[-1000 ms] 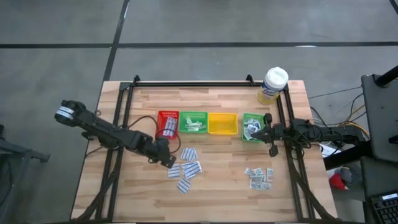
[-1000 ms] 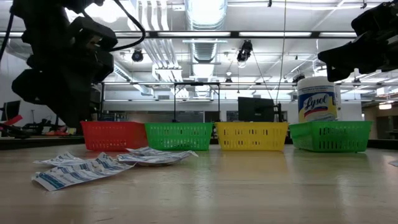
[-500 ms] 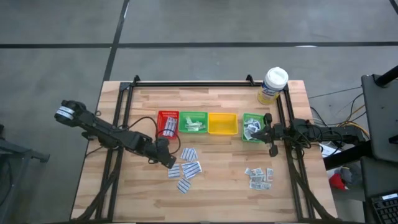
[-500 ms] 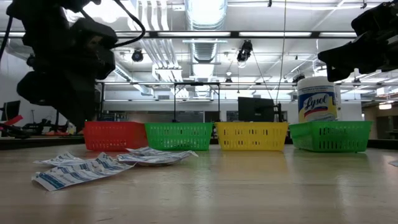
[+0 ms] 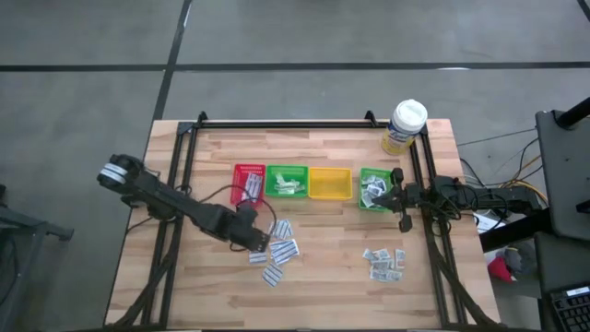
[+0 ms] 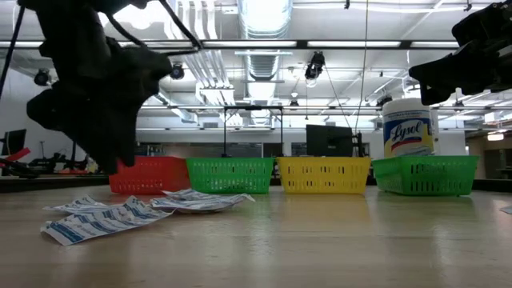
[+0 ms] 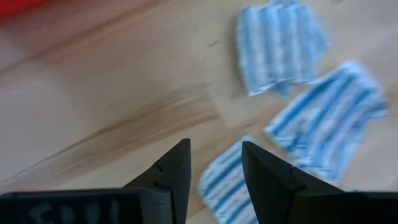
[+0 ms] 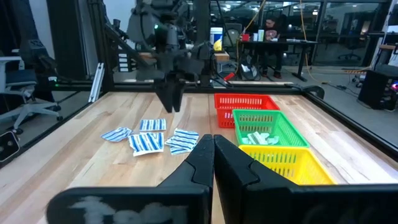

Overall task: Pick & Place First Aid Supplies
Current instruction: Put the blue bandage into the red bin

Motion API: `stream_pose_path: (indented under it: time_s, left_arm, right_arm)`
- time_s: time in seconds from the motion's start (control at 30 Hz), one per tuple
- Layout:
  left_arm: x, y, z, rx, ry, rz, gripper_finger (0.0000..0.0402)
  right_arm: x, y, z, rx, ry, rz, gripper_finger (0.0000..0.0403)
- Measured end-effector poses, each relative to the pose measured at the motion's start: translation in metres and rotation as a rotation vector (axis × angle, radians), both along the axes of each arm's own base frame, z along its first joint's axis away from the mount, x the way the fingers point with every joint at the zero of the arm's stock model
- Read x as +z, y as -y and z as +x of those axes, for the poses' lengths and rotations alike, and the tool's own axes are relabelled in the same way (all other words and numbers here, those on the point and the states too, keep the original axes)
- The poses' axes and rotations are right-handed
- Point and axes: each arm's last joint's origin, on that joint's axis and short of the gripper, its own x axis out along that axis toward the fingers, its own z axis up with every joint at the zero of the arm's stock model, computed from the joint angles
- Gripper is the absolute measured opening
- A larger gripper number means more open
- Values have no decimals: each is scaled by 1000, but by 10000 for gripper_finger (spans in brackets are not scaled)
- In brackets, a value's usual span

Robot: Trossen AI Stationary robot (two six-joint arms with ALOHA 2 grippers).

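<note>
Several white, blue-striped first aid packets [image 5: 279, 249] lie flat on the wooden table in front of the trays, also seen as packets [image 7: 283, 45] and packets [image 6: 104, 220]. My left gripper [image 5: 259, 243] hangs open just above the left edge of this cluster, pointing steeply down. One striped packet [image 7: 219, 185] shows between its fingertips [image 7: 180, 163], and I cannot tell whether they touch it. A second group of packets [image 5: 384, 264] lies at the near right. My right gripper [image 8: 213, 148] stays shut and level at the table's right side, by the right green tray [image 5: 373, 189].
A red tray [image 5: 249, 183], a green tray [image 5: 287, 181], a yellow tray [image 5: 330, 183] and the right green tray stand in a row across the middle. A white-lidded tub [image 5: 406, 125] stands at the far right. A black frame [image 5: 184, 184] borders the table.
My left gripper has moved toward the table's right, over the striped packets, sunk a little and tipped further down. Its fingers have stayed open. The packets have not moved.
</note>
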Motion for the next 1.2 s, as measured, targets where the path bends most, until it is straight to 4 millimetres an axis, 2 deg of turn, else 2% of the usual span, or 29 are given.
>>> stream_pose_path:
  time_s: [0.13,0.4,0.67,1.2]
  left_arm:
    - [-3,6,11,-1,-176,29,136]
    - [-6,20,33,-24,-307,26,136]
    - [-11,30,34,-20,-333,3,136]
    - [-20,31,33,-10,-369,-6,136]
  right_arm:
    - [0,0,0,0,0,0,8]
    - [0,0,0,0,0,0,8]
    - [0,0,0,0,0,0,8]
    - [0,0,0,0,0,0,8]
